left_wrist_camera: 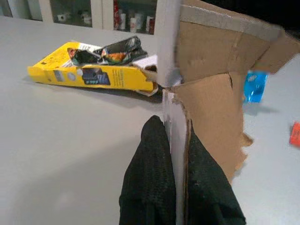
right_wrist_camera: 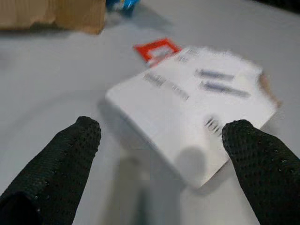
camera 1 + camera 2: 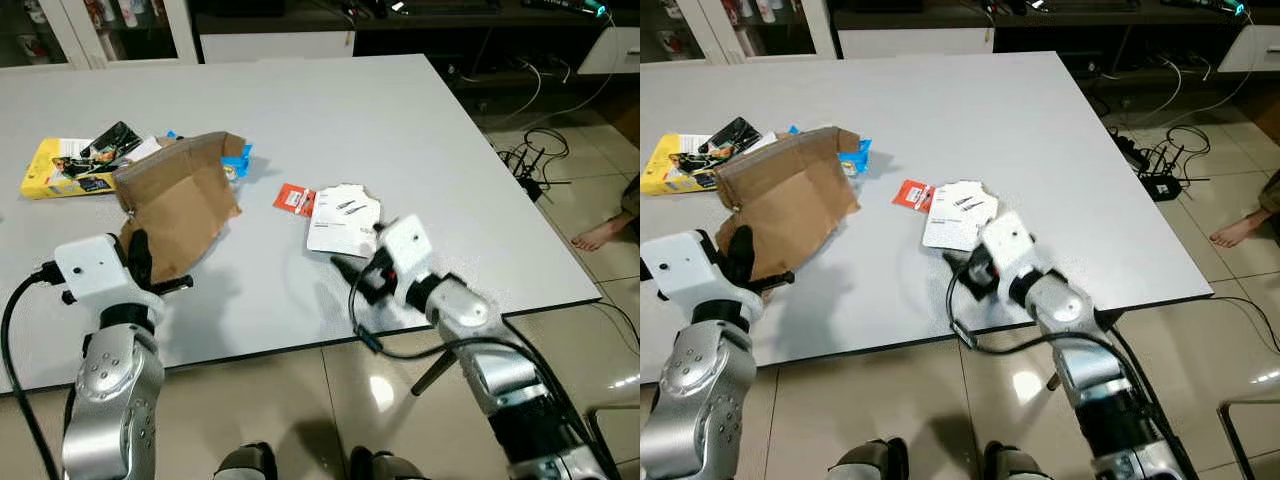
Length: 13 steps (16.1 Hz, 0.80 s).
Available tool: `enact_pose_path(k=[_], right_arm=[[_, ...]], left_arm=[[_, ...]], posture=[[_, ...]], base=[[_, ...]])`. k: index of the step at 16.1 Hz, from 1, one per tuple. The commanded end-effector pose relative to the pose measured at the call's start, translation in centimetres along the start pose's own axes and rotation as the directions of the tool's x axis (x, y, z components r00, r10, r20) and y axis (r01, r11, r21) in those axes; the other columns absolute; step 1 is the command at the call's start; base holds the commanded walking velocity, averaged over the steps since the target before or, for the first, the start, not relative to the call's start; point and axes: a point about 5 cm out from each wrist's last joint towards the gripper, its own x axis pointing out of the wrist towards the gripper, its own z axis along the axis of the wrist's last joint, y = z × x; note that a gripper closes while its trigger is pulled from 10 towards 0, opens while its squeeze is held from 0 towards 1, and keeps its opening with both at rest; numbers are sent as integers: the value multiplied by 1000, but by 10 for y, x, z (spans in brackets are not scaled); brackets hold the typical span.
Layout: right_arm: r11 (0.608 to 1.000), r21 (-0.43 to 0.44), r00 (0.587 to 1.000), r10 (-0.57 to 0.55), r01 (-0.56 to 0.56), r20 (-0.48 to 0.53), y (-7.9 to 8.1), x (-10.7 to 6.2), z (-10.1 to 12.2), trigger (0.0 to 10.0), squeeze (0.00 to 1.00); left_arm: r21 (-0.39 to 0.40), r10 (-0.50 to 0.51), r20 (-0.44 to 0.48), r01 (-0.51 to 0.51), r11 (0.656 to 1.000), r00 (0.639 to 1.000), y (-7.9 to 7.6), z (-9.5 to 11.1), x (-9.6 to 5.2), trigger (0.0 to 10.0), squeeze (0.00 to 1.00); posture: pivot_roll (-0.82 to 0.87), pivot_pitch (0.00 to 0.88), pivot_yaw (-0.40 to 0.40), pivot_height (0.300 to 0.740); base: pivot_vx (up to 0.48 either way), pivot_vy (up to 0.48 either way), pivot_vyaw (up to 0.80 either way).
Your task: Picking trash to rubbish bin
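A torn brown cardboard piece (image 3: 185, 205) stands partly lifted on the white table (image 3: 330, 110). My left gripper (image 1: 176, 140) is shut on its near edge, one black finger on each side. A white printed leaflet (image 3: 343, 220) lies near the middle of the table, with a small red packet (image 3: 295, 199) just beyond it on the left. My right gripper (image 2: 164, 136) is open, low over the table just short of the leaflet (image 2: 197, 103), nothing between its fingers (image 2: 61, 159). A yellow box (image 3: 70, 165) and a blue wrapper (image 3: 238, 160) lie behind the cardboard.
The table's front edge runs just before my arms, its right edge beyond the right arm. Black cables (image 3: 535, 160) lie on the tiled floor to the right, and a person's bare foot (image 3: 605, 232) shows at the far right. Cabinets stand behind the table.
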Motion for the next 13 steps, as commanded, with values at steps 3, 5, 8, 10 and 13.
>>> enact_pose_path(k=[3, 5, 8, 10, 13], right_arm=[[999, -27, 998, 40, -41, -52, 7, 0, -7, 10000, 157], [999, -27, 997, 44, -46, -56, 10, 2, -7, 10000, 153], [999, -32, 998, 20, -22, -65, 13, 10, -10, 10000, 157], [998, -52, 998, -26, 24, -54, 11, 15, -9, 10000, 157], [988, -114, 993, -111, 108, -24, 2, 21, -6, 10000, 165]], left_arm=[[51, 20, -36, -18, 999, 999, 7, -3, -11, 10000, 0], [64, 20, -49, -17, 998, 999, 9, -4, -18, 10000, 0], [76, 19, -59, -15, 997, 998, 11, -4, -22, 10000, 0], [76, 23, -49, -19, 997, 999, 10, -1, -22, 10000, 0], [82, 28, -47, -24, 996, 998, 11, 2, -24, 10000, 0]], posture=[[5, 165, 7, 740], [20, 166, 12, 740], [40, 167, 14, 740], [55, 169, 15, 740], [71, 170, 15, 740]], base=[[0, 0, 0], [0, 0, 0], [0, 0, 0], [0, 0, 0], [0, 0, 0]])
